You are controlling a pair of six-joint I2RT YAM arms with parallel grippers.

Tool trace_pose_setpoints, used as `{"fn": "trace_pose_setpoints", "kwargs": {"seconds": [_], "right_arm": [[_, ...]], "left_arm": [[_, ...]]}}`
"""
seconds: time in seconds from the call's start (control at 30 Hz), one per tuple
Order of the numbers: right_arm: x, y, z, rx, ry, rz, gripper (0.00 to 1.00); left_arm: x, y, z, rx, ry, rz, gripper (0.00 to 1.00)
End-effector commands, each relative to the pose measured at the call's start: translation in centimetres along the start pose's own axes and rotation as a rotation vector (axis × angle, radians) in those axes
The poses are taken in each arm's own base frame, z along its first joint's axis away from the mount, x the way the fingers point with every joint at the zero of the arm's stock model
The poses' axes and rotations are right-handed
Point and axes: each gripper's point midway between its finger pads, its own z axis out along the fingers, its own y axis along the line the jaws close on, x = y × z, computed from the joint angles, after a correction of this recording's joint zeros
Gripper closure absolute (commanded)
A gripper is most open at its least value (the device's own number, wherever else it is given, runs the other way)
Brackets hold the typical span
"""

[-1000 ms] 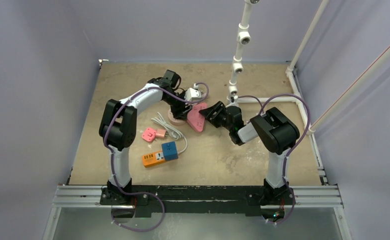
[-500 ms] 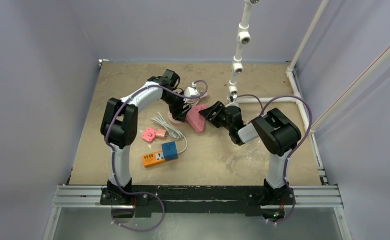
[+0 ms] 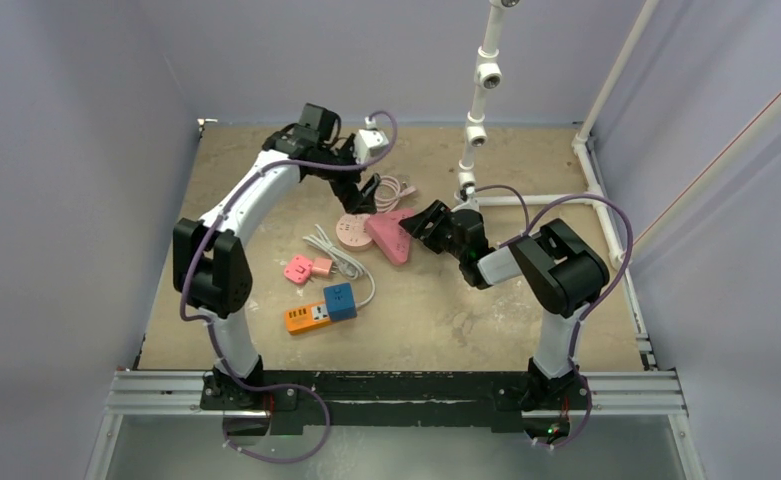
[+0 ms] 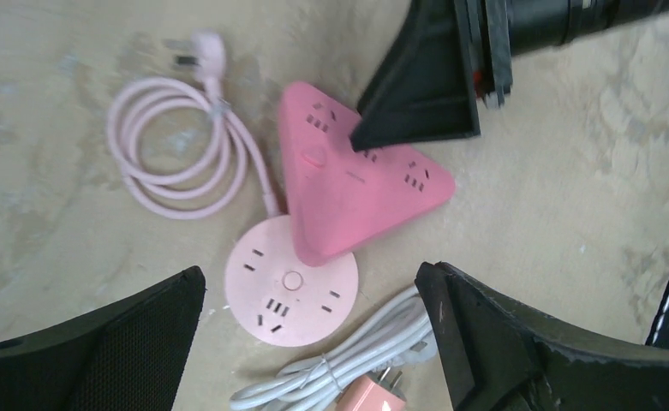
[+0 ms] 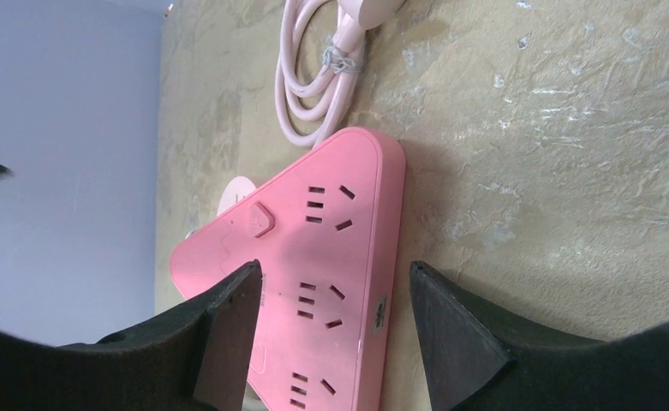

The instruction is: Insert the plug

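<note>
A pink triangular power strip lies flat mid-table, one corner resting on a round pink socket. It also shows in the left wrist view and the right wrist view. A coiled pink cable with its plug lies loose behind it. My left gripper is open and empty, raised above the round socket. My right gripper is open and low at the strip's right edge. One of its fingers is over the strip and the other is over bare table.
A bundled white cable with a pink plug adapter and a small pink cube lie left of the strip. An orange power strip carrying a blue cube sits nearer. A white pipe frame stands at the back right.
My left arm has lifted and drawn back from the strip, uncovering the round socket and the coiled pink cable. My right gripper has stayed at the strip's edge.
</note>
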Motion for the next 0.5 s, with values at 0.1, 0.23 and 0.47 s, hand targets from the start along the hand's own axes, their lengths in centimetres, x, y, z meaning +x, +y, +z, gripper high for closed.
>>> {"fn": "trace_pose_setpoints", "kwargs": {"seconds": [0.1,0.23,0.47], "right_arm": [[-1.6,2.0,-0.2,-0.035,-0.053,-0.046,0.34],[-1.2,1.8,-0.4,-0.040,-0.045,-0.043,0.34],[-0.9,2.4,-0.8,-0.066,-0.023,-0.039,0.34]], "left_arm": [[-7.0,2.6,-5.8,-0.027,-0.266,0.000,0.01],[-5.3,7.9,-6.8,-0.394,-0.290,-0.192,0.01],[-4.8,4.7,-2.2,-0.185,-0.224,-0.089,0.01]]}}
